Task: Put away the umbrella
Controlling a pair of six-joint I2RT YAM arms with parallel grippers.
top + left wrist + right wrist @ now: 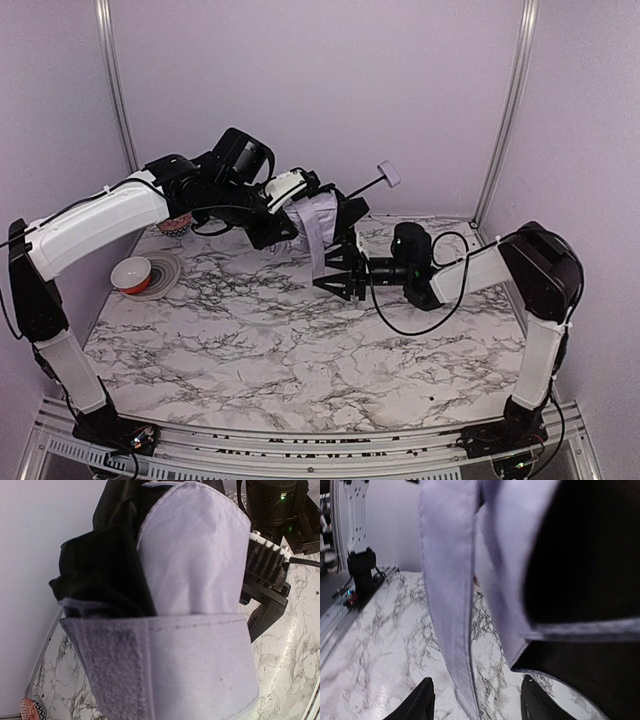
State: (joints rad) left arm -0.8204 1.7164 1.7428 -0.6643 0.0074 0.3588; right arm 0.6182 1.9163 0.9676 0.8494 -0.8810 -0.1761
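So, umbrella (pixel 318 222) pinched aloft in our left gripper (pixel 290 213), right gripper (pixel 477 701) spread wide around its dangling strap (pixel 451 605).

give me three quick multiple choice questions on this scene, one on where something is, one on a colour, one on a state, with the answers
1. Where is the umbrella?
A) tucked in a drawer
B) held up above the table at the left gripper
C) hung on the wall rail

2. What colour is the strap hanging from it?
A) pale lavender
B) red
C) green

3. How is the right gripper?
A) shut on the handle
B) open
C) out of view

Answers:
1 B: the top view shows the bundle lifted off the marble at the end of the left arm.
2 A: both wrist views show lavender cloth.
3 B: the right wrist view shows its fingers spread, with the strap hanging between them.
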